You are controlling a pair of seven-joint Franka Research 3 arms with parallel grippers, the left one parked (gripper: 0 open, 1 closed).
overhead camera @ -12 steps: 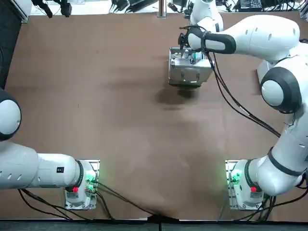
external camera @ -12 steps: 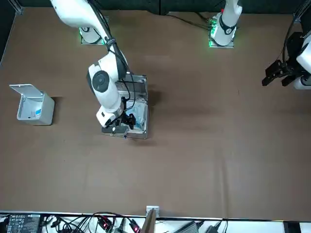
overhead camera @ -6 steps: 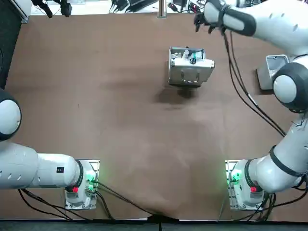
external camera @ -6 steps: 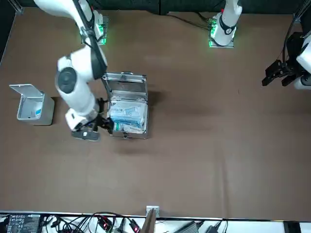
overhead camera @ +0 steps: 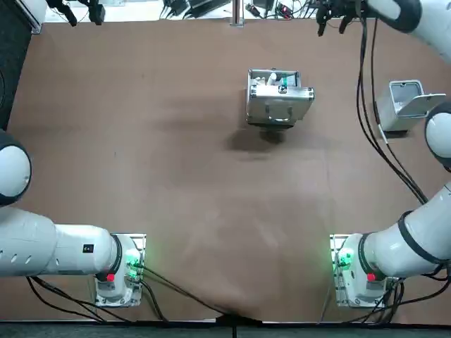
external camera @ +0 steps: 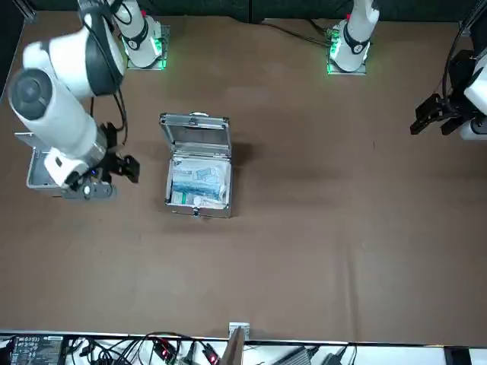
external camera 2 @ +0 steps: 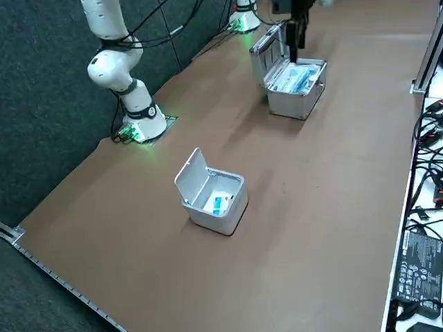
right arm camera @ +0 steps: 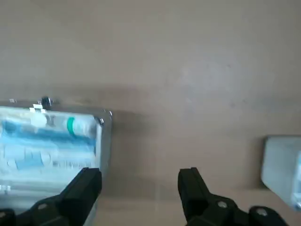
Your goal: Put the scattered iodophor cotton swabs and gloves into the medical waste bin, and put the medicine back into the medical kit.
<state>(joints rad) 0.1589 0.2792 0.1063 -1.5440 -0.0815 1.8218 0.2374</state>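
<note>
The silver medical kit point(overhead camera: 279, 96) stands open at the far middle of the table, its lid upright. Blue-and-white medicine packs and a small bottle with a green cap point(right arm camera: 71, 125) lie inside it. The grey medical waste bin point(overhead camera: 402, 105) stands to the kit's right with its lid raised, and something blue and white point(external camera 2: 218, 203) lies in it. My right gripper point(overhead camera: 335, 13) hangs high over the table, between the kit and the bin. In the wrist view the right gripper point(right arm camera: 139, 173) is open, with bare table between its fingers.
Brown tabletop surrounds the kit point(external camera: 196, 169) on all sides. Cables and electronics point(external camera 2: 419, 263) lie along the far edge. No loose swabs or gloves show on the table.
My right gripper has left the kit, risen, and swung toward the robot's right. The kit's contents now show uncovered.
</note>
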